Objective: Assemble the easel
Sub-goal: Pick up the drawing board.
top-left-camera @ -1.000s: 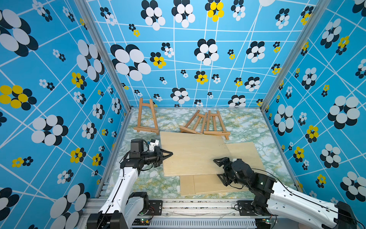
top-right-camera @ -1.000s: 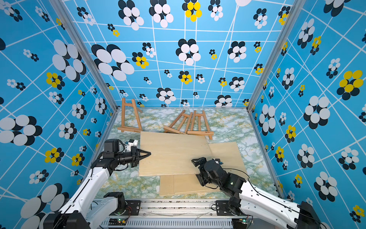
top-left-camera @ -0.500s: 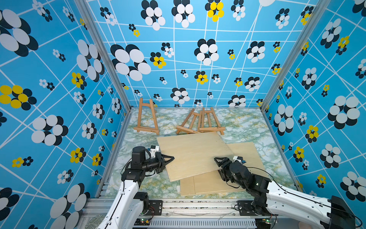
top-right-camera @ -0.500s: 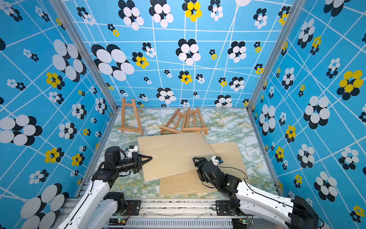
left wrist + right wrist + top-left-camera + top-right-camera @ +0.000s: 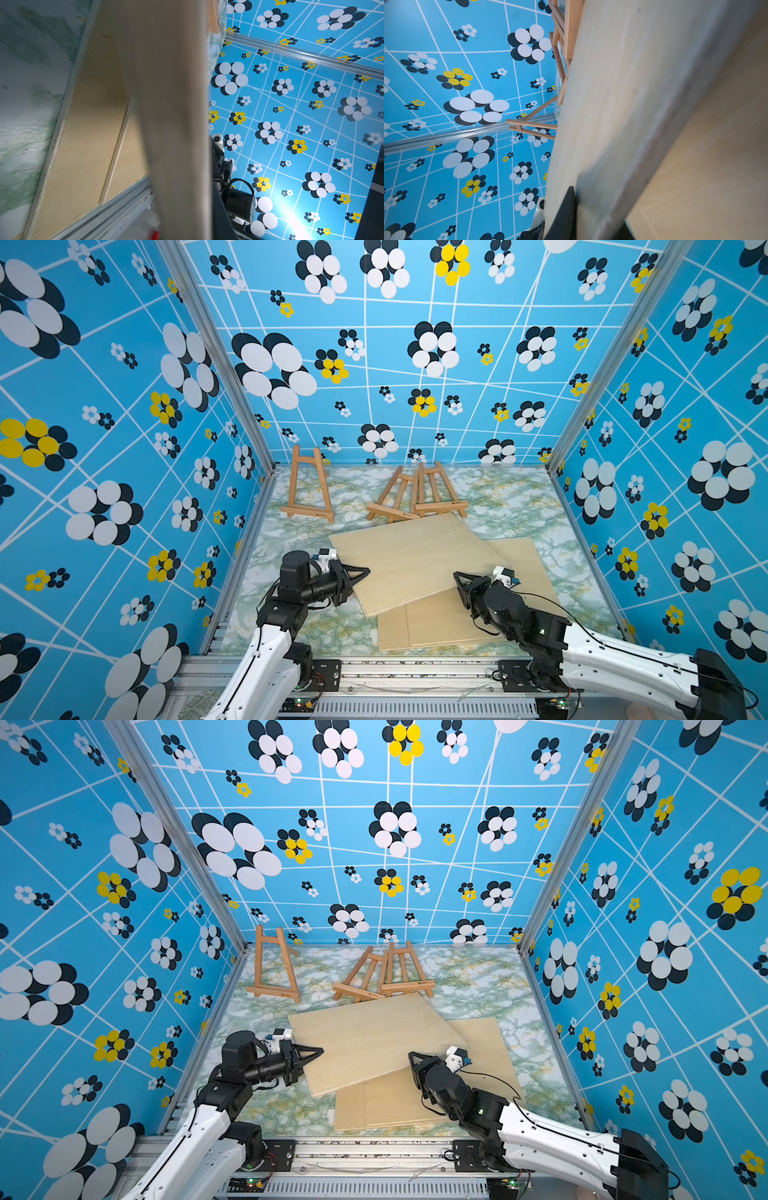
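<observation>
Top views look down from above; both wrist cameras hug the top board (image 5: 172,104).

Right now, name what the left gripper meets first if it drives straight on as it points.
The left gripper is shut on the top board; past that, probably the right gripper opposite.

You worked in a robot lab test cell: blue walls printed with black, white and yellow flowers (image 5: 374,385) boxed in a green marbled tabletop (image 5: 519,497), aluminium posts (image 5: 219,356) stood at the far corners, and a slotted aluminium rail (image 5: 415,670) edged the near side.
</observation>
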Robot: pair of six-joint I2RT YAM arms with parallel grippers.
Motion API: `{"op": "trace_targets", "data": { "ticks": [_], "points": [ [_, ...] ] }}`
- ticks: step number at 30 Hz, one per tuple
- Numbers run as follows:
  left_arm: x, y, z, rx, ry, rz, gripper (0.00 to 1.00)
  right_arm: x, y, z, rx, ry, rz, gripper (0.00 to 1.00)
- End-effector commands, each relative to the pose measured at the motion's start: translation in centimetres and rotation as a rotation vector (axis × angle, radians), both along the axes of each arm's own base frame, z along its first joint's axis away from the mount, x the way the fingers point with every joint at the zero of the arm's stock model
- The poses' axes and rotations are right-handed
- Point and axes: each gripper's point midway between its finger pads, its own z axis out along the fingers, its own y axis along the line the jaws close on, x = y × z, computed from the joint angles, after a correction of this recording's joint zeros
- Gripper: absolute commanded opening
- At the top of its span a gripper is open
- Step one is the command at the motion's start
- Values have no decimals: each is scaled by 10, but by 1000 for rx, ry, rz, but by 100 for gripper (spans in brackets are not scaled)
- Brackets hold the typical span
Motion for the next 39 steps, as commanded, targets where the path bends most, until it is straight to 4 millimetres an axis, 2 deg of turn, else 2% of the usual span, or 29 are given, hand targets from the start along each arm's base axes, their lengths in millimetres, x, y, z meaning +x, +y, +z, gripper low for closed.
{"op": "trace_targets", "data": {
  "ticks": [1,9,13,17,21,24,26,28,30,33,35,39],
  "points": [
    [-26,-15,-5,31,-106,-156,0,1,12,59,30,-145,48,18],
    [-46,-22,-12,34,-102,-155,0,5,-4,80,49,-197,-25,16],
    [-61,-27,-24,36,-86,-164,0,6,-12,86,52,-221,-53,15],
    [-75,-33,-39,38,-67,-182,0,8,-8,85,75,-228,-53,16],
    [-84,-39,-44,33,-70,-197,0,6,-1,93,58,-247,-11,16],
    [-87,-44,-50,27,-76,-196,0,5,-1,104,15,-288,6,9],
    [-88,-45,-57,30,-74,-188,0,6,-4,109,9,-309,-7,0],
    [-87,-45,-64,31,-70,-172,0,8,-7,115,15,-334,-25,0],
    [-86,-45,-70,33,-63,-154,3,9,-8,121,23,-367,-36,0],
    [-85,-41,-76,64,-56,-138,15,9,-7,134,20,-425,-32,0],
    [-86,-39,-81,84,-44,-133,30,9,-7,142,12,-461,-29,0],
    [-87,-36,-90,121,-23,-127,34,7,-12,141,-28,-480,-21,0]
  ]
}}
